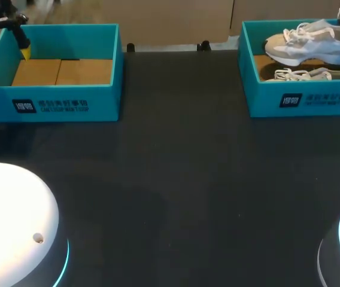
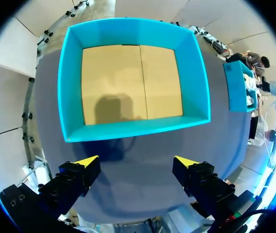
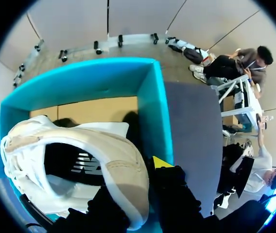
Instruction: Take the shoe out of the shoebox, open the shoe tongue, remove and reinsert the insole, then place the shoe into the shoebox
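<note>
Our right hand grips only the heel wall of the shoe. One yellow-tipped finger is outside it and the other, mostly hidden, is inside, and the shoe is raised over a second shoe lying in the shoebox. With so thin a grip at one end, we judge the shoe could swing toe-down and slip free, or snag its loose laces on the shoebox wall. Our left hand hangs wide open and pointing down, holding nothing, well apart from the shoebox at the edge of an empty box across the worktop.
</note>
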`<control>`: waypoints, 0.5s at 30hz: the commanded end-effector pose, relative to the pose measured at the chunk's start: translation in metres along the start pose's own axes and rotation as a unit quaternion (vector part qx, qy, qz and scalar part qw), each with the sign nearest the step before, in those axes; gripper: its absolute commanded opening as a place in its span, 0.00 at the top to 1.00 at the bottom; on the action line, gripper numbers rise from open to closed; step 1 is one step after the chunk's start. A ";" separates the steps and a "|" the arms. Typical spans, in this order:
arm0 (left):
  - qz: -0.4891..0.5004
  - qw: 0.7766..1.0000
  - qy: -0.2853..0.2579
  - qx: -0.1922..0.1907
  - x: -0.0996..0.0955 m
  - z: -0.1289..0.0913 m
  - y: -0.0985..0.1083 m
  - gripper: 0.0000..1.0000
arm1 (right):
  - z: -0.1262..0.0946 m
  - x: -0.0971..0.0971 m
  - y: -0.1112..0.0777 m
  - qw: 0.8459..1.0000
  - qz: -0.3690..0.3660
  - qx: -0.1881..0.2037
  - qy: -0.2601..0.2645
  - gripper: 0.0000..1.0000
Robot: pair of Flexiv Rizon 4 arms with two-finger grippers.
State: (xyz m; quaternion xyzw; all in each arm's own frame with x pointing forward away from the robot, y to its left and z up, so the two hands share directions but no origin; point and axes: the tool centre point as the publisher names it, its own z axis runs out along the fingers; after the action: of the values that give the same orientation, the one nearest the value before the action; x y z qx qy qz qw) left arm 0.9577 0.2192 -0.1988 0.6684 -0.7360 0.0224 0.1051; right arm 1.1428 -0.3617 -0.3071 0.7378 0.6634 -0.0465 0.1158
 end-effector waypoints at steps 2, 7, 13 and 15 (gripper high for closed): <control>0.000 1.000 -0.001 -0.001 0.000 -0.001 0.000 0.00 | 0.003 0.008 0.005 1.000 0.002 -0.003 -0.005 1.00; 0.000 1.000 -0.001 -0.001 0.000 -0.001 0.000 0.00 | 0.006 0.010 0.008 1.000 0.004 -0.008 -0.014 1.00; 0.000 1.000 -0.001 -0.001 0.000 -0.001 0.000 0.00 | 0.011 0.014 0.003 1.000 0.005 -0.016 -0.021 1.00; 0.000 1.000 -0.001 -0.001 0.000 -0.001 0.000 0.00 | 0.012 0.013 0.001 1.000 0.006 -0.019 -0.022 1.00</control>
State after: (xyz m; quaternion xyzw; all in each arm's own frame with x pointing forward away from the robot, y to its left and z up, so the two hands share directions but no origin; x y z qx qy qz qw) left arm 0.9577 0.2193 -0.1987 0.6685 -0.7359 0.0224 0.1051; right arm 1.1512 -0.3524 -0.3207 0.7387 0.6573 -0.0536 0.1398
